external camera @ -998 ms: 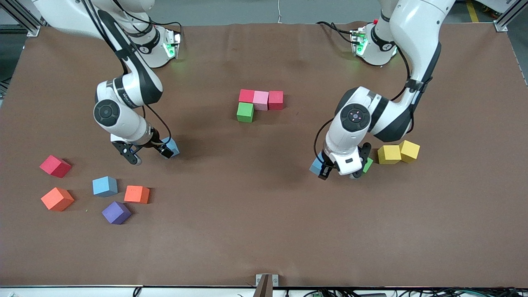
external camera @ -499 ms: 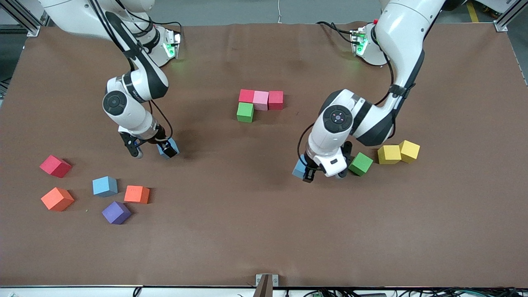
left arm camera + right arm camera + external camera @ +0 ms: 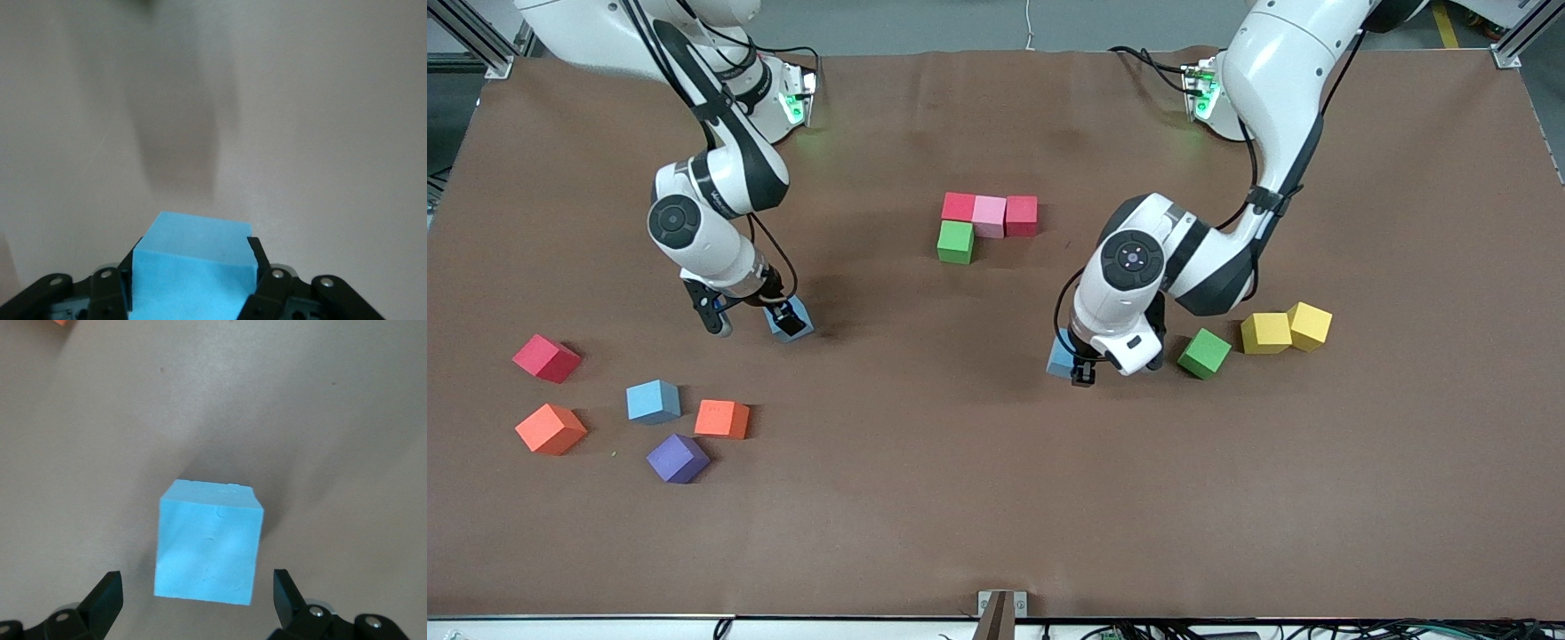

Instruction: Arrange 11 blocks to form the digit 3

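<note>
Toward the right arm's end of the tabletop (image 3: 978,498), we see five loose blocks (image 3: 655,400) near the edge. Our right gripper (image 3: 197,600) hangs spread apart over a blue cube (image 3: 208,543), not touching. The started row (image 3: 989,213) has bare room around. Our left gripper (image 3: 192,270), clamped on a blue block (image 3: 193,267), has moved off the green block (image 3: 1204,353).

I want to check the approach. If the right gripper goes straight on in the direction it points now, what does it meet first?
Most likely the light blue block: the right gripper is open and pointing down at it, a finger on either side. How far apart they are is hard to judge.
</note>
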`<state>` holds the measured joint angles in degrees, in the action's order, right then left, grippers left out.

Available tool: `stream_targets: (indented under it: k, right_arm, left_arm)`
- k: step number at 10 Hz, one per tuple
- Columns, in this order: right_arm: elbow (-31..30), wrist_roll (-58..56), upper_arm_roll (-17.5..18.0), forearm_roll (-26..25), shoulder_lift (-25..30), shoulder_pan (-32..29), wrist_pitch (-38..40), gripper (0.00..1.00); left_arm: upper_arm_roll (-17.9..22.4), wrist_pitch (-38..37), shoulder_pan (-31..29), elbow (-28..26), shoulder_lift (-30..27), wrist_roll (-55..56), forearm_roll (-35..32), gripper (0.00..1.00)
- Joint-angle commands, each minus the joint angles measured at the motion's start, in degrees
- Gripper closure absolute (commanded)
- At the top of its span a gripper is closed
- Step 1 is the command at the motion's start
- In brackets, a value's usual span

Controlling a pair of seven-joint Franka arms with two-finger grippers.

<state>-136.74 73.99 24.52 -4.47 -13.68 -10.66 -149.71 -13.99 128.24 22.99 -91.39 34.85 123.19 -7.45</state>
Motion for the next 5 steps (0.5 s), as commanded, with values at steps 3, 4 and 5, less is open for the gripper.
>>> stream_targets:
  k: [3, 4, 5]
  right_arm:
    - [-2.13, 1.25, -0.26, 0.34, -0.64, -0.15, -4.54, 0.01]
    - [-2.57, 1.16, -0.26, 0.08, -1.00, -0.15, -4.45, 0.01]
    - [-2.83, 1.07, -0.35, -0.01, -1.09, -0.15, -4.45, 0.01]
  left_arm:
    - [0.80, -6.07, 1.44, 2.36, -0.13, 3.28, -0.46, 0.82]
    - [0.72, -6.07, 1.44, 2.36, -0.22, 3.80, -0.72, 0.82]
    - [0.80, -6.07, 1.44, 2.36, -0.31, 4.85, -0.81, 0.82]
